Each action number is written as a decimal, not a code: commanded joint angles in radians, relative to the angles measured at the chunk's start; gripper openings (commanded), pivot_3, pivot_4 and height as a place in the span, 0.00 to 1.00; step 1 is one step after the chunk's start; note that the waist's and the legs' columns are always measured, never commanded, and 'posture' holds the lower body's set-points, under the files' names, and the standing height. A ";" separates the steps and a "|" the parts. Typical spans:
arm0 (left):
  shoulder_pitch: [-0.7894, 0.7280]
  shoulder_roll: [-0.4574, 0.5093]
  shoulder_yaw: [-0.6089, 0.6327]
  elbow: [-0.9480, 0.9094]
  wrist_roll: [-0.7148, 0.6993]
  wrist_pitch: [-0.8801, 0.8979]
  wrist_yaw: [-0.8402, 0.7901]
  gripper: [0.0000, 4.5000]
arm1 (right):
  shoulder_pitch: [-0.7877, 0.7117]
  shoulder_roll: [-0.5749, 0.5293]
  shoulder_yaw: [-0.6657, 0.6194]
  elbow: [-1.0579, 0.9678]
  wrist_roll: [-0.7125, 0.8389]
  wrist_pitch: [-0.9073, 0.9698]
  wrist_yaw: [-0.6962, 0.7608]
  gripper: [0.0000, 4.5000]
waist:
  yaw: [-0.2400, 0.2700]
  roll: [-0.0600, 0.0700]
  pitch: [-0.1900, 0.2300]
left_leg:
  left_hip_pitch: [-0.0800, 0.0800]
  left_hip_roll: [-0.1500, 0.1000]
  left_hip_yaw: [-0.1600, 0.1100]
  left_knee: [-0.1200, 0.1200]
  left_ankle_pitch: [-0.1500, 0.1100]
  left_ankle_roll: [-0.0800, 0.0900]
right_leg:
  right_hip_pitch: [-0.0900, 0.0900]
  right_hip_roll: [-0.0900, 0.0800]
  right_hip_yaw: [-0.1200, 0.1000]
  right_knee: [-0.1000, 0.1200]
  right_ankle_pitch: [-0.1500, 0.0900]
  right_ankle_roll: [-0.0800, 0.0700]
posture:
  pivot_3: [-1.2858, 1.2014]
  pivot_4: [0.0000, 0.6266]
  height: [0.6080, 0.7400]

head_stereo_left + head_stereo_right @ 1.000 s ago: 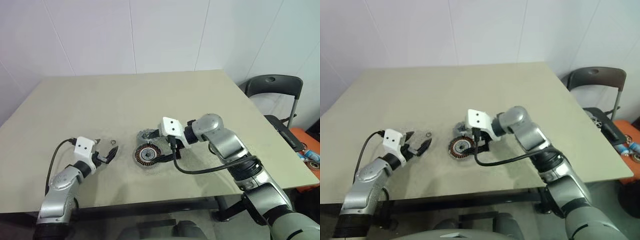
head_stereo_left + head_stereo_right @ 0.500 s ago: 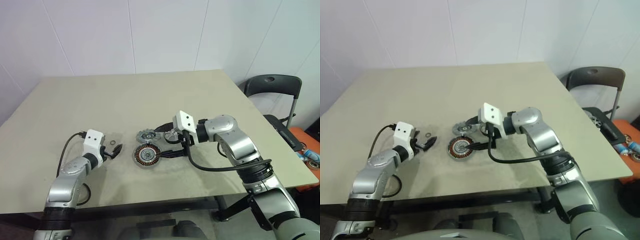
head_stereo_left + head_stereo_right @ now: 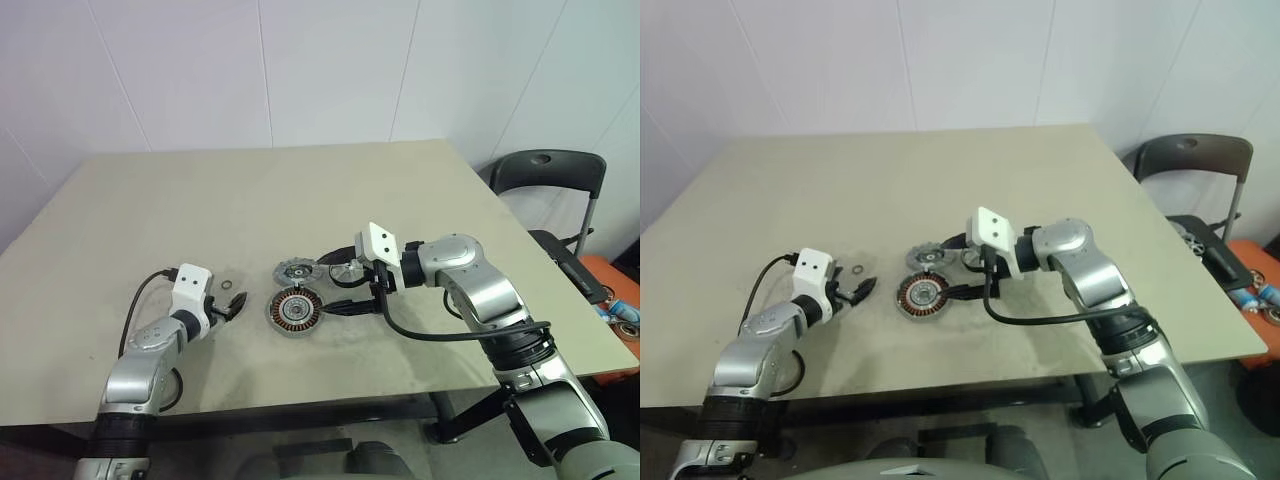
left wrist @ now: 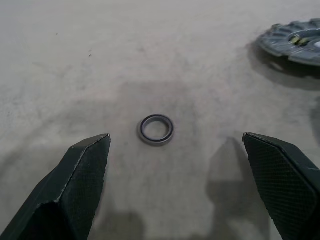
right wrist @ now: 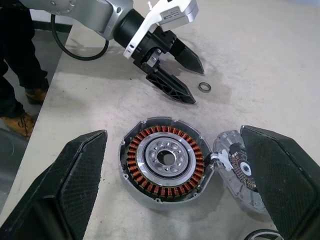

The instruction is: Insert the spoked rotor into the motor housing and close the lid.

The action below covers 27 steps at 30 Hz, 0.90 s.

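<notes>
motor housing (image 5: 165,162) between open right pincer (image 5: 175,185) fingers, untouched

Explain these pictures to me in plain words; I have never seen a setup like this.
This is a humanoid robot with two arms, each ending in a gripper of two black fingers. Two pictures come from cameras in its head, looking down over a beige table. The other two come from cameras on the wrists, looking along each gripper's fingers.

On the table lie motor parts: the motor housing, a round cup with coppery windings; the lid, a grey notched disc just behind it; the spoked rotor beside the lid; and a tiny loose ring.

The left gripper hangs open over the ring. The right gripper is open around the housing. Nothing is held.
</notes>
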 commanded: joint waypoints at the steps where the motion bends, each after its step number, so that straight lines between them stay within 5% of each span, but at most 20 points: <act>1: -0.033 0.003 0.003 0.007 0.018 -0.009 0.012 1.00 | -0.012 -0.003 -0.028 -0.009 0.022 -0.011 -0.004 0.99 | 0.004 0.000 0.000 | 0.000 0.000 0.000 0.000 0.000 0.000 | 0.000 0.000 0.000 0.000 0.000 0.000 | 0.52 0.00 1.00; 27: -0.126 -0.009 -0.063 0.172 0.068 -0.046 -0.074 1.00 | -0.015 -0.010 -0.026 0.039 0.007 -0.059 -0.006 0.99 | 0.023 0.000 0.000 | 0.003 -0.002 0.000 0.002 0.002 0.000 | 0.002 0.000 0.000 0.005 0.000 0.000 | 0.52 0.00 1.00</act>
